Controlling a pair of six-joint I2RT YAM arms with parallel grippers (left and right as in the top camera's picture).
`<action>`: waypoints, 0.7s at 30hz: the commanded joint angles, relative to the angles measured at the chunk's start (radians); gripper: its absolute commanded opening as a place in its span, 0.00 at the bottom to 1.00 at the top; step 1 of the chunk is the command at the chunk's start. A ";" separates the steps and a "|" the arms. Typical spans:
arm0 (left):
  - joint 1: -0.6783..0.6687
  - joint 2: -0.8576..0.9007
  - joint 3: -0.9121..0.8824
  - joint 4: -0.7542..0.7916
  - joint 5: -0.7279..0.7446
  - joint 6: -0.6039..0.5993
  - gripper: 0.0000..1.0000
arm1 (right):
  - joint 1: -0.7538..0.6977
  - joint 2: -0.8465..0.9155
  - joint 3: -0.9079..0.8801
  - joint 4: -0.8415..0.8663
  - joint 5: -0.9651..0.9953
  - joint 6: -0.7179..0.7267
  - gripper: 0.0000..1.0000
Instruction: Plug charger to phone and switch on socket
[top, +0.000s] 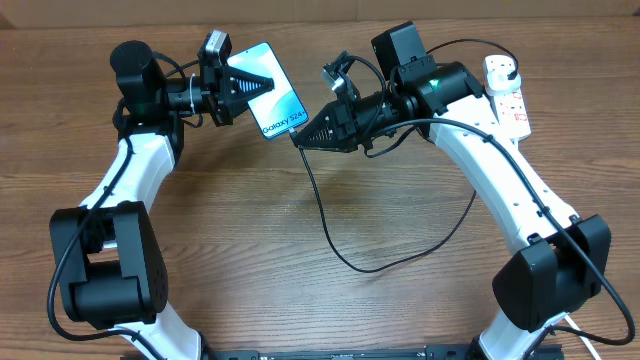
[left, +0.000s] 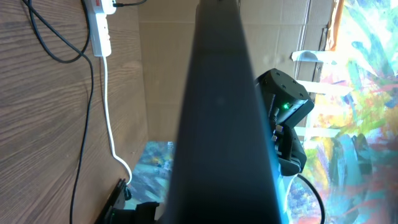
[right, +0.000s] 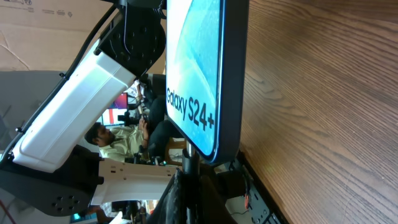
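The left gripper is grasping the phone across its middle and is holding it above the table, tilted, with the blue-teal screen facing the overhead camera. The right gripper is meeting the phone's lettered short edge. Its fingers are pinching together on the tip of the charger right under that edge. Whether the tip is sitting in the port cannot be told, since the fingers are covering it. From the right gripper the charger is hanging down to the table, looping toward the robot's base and then running back up under the right arm to the socket. The socket is lying flat at the far right of the table, well apart from the phone, with its white cord trailing off the table edge in the left wrist view. Its red switch markings are showing, but their position is too small to read.
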 joint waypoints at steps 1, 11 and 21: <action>0.000 0.002 0.011 0.004 0.023 -0.014 0.04 | 0.000 -0.036 0.031 0.009 -0.008 0.005 0.04; 0.000 0.002 0.011 0.004 0.023 -0.029 0.04 | 0.000 -0.036 0.031 0.019 -0.026 0.004 0.04; 0.000 0.002 0.011 0.004 0.023 -0.030 0.04 | 0.000 -0.036 0.031 0.031 -0.027 0.016 0.04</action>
